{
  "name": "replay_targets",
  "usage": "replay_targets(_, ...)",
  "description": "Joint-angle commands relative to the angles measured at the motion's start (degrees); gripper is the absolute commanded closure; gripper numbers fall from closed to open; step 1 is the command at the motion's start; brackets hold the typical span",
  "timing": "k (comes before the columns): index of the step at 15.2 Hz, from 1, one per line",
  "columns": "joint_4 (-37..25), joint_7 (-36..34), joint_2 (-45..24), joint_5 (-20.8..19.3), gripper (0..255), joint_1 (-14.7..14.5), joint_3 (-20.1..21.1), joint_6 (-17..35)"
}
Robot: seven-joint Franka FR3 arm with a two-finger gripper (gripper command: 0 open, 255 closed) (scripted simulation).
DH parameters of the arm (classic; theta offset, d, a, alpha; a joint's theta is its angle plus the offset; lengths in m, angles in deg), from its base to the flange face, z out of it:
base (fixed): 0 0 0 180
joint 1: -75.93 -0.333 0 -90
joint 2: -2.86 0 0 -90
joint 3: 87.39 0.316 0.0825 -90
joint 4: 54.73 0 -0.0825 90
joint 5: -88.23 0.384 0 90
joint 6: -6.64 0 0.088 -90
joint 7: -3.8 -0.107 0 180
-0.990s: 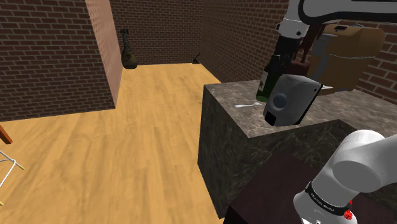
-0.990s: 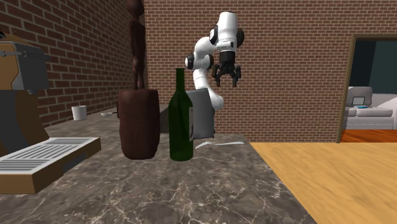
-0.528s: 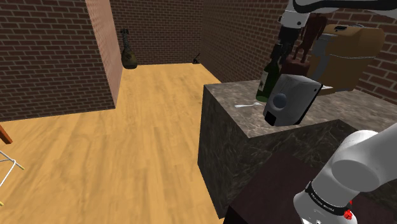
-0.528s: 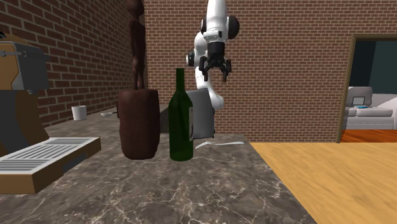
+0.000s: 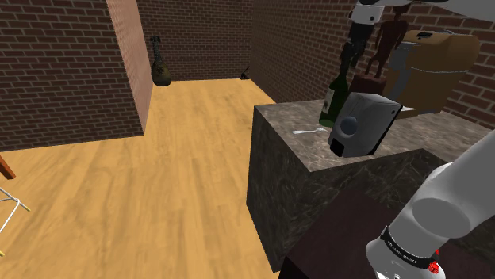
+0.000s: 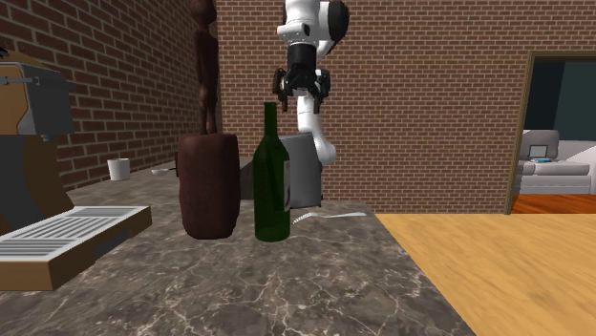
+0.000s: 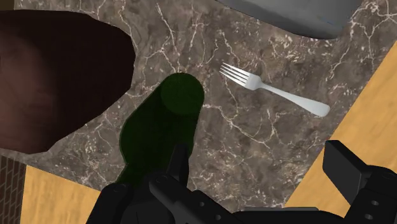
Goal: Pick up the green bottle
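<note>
A tall, narrow-necked dark green bottle (image 6: 271, 186) stands upright and untouched on a brown-veined marble countertop (image 6: 334, 286). Above the bottle, clear of its mouth, hangs the black two-finger gripper (image 6: 300, 94) of a white robot arm, pointing down. Its jaws are spread wide and pinch nothing.

From the hand's own camera, looking down the bottle's length, one of the fingers (image 7: 178, 164) sits over the bottle's shoulder. The other finger stands well off toward the fork side, so the bottle's neck is not yet centred in the gap (the hand looks a little to one side of the bottle rather than squarely over it). The wide opening seems meant to let the fingers pass down either side of the neck. A small sideways shift would probably be needed first.

Just beside the bottle stands a squat, rounded dark brown block (image 6: 208, 186) with a dark brown human-like figure standing on it. It is close enough to crowd a grasp from that side, which may be why the hand comes from above. On the bottle's other side a silver metal fork (image 7: 273, 89) lies flat on the marble, near the bottle but not touching it. Behind the bottle sits a plain grey boxy appliance (image 6: 308, 172).
</note>
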Motion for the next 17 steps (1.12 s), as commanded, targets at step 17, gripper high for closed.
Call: replay_targets(17, -17.9, 12.2, -18.3, 7.6, 0, 5.3, -7.0, -1.3)
